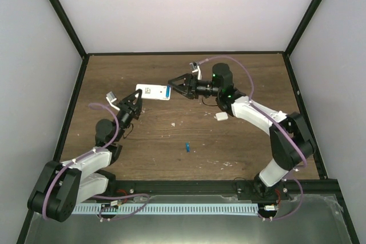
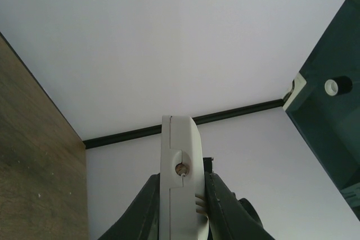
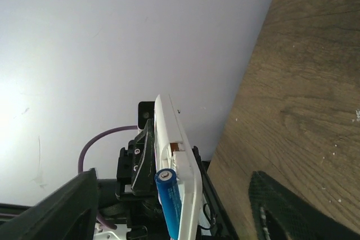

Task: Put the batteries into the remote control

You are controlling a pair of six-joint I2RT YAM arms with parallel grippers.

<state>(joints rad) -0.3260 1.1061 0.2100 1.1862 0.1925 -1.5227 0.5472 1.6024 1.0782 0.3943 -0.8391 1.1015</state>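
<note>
**Between the left fingers: remote gripped, one battery aboard**

Between the closed fingers of the left gripper (image 1: pixel 130 108) sits the remote control (image 1: pixel 153 92), pinched by one end and seen edge-on from that wrist, with white wall behind it. At the remote's far end from that grip, the right gripper (image 1: pixel 177 88) faces it with its jaws spread wide, one finger on each side and neither touching. A blue battery (image 3: pixel 169 198) lies against the remote at this end, between those open fingers (bare metal tip towards the right wrist camera). The second battery (image 1: pixel 187 147) lies on the table, well apart from both grippers and nearer the arm bases. A small white piece (image 1: pixel 221 116) rests beside the right forearm, behind its gripper.

The table (image 1: pixel 240 78) is dark wood grain, scattered with pale crumbs (image 1: pixel 174 123). Plain white walls (image 1: pixel 183 10) close it in on three sides, edged by a black frame (image 1: pixel 186 54).
</note>
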